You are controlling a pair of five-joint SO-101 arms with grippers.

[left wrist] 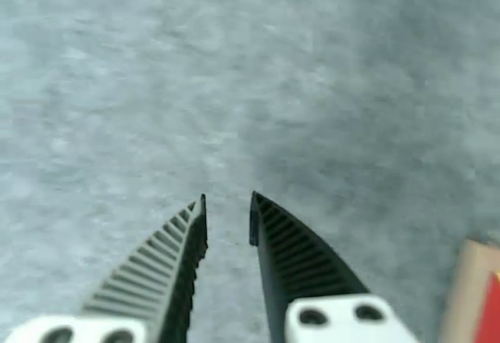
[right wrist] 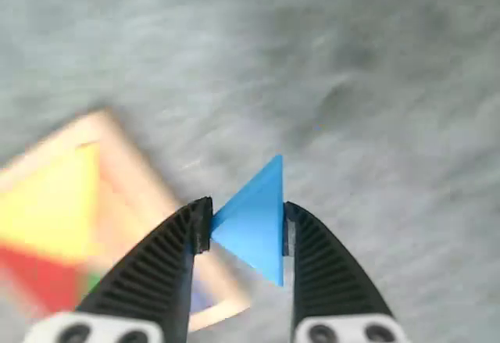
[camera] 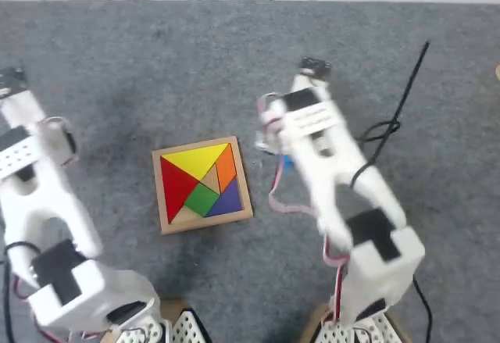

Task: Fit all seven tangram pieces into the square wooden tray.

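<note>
Well, the right arm reaches out from its near base, its wrist just right of the square wooden tray (camera: 243, 179). The right gripper (right wrist: 247, 206) is closed partway, pinching one light blue triangle (right wrist: 254, 226) by its edges above the grey carpet (camera: 117, 62), beside the tray's right rim. The left arm reaches out along the left edge. The left gripper (left wrist: 227, 198) is pointed down at bare carpet left of the tray, its jaws a narrow slit apart with nothing between them.

In the tray I count five coloured pieces lying flat:
- one yellow triangle (camera: 195, 159)
- one red triangle (camera: 173, 187)
- one orange piece (camera: 226, 167)
- one green square (camera: 203, 198)
- one dark blue triangle (camera: 228, 200)

Two tan patches sit among them. I cannot tell whether they are pieces or bare wood.
</note>
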